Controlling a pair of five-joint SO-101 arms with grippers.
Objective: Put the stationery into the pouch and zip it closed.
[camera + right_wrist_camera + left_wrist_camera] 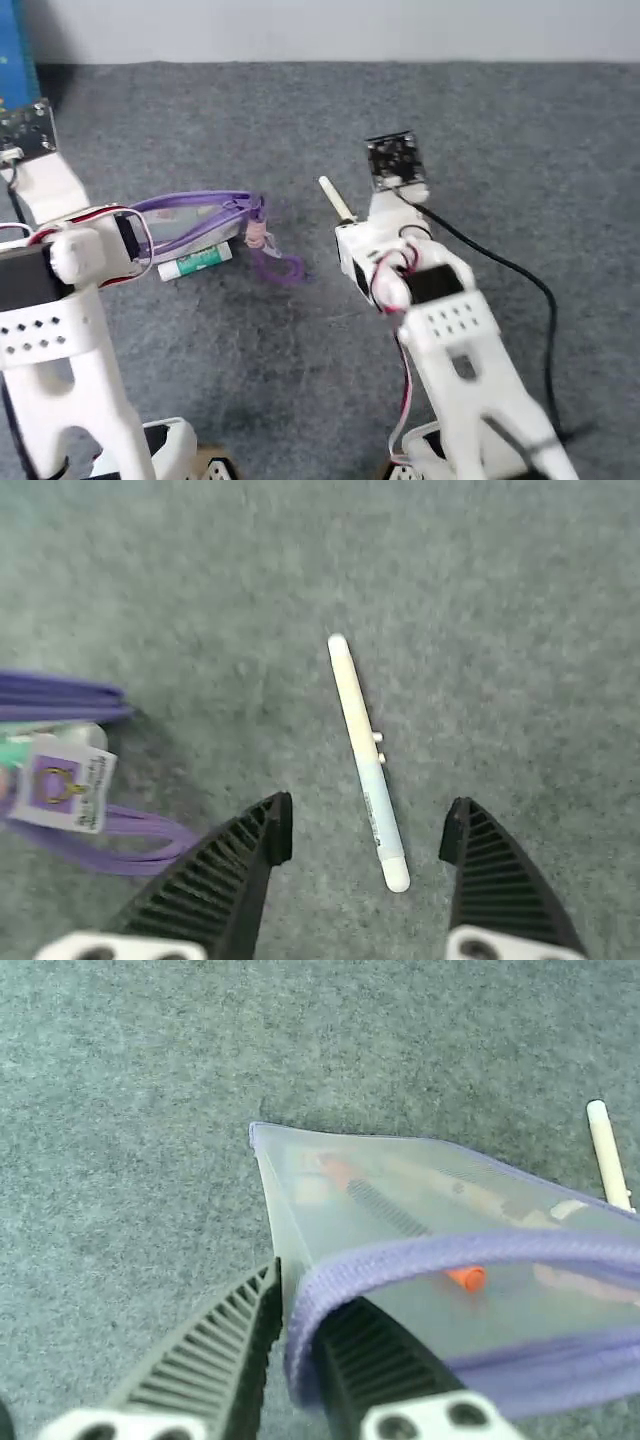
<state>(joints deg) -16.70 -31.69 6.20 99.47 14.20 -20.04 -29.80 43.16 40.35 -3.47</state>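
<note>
clamps the left hand [290, 1290] on the purple-trimmed end of the pouch [420, 1210], with stationery inside. holds the right hand [368, 815] apart over the counter [520, 630], the white pen [355, 720] lying flat between its fingers [240, 860] and reaching beyond them.

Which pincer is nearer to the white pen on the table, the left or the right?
Right. The right pincer is open directly over the white pen, a finger on each side. The left pincer grips the pouch edge; the pen lies beyond the pouch.
</note>
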